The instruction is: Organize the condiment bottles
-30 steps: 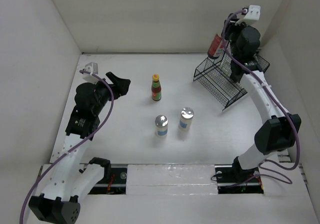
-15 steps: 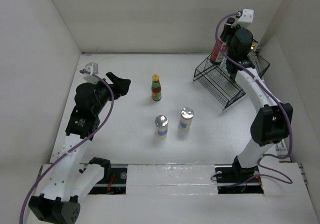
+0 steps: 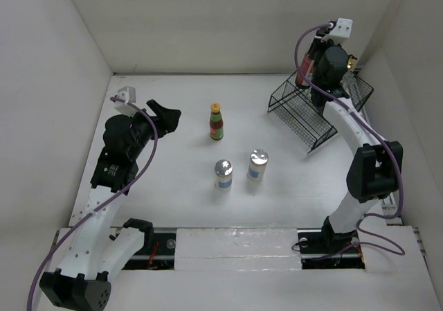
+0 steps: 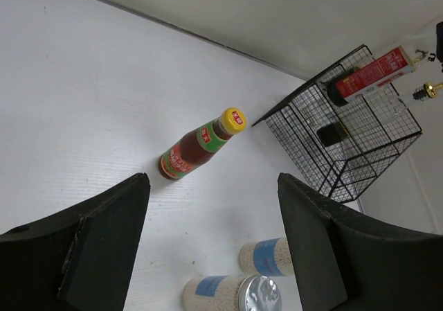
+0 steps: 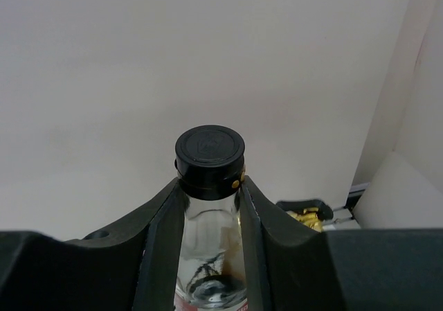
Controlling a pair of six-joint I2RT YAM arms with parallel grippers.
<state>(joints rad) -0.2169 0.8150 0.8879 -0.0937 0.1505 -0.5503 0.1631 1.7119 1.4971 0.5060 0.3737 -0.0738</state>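
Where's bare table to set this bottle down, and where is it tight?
Bare: the far strip between the sauce bottle and back wall, and the patch between the shakers and basket. Tight: the middle, around those three, and the basket's corner, where the right gripper holds the bottle.

Found sauce bottle (image 3: 217,122) upright at middle of tabletop (image 3: 180,165), toward the far edge. Noted two shakers nearer the near edge, side by side and apart: left shaker (image 3: 223,174), right shaker (image 3: 258,165) slightly farther back. Located wire basket (image 3: 299,113) at far right corner. Recorded bottle (image 3: 302,67) off the tabletop, above the basket's far side, in right gripper (image 5: 209,186).
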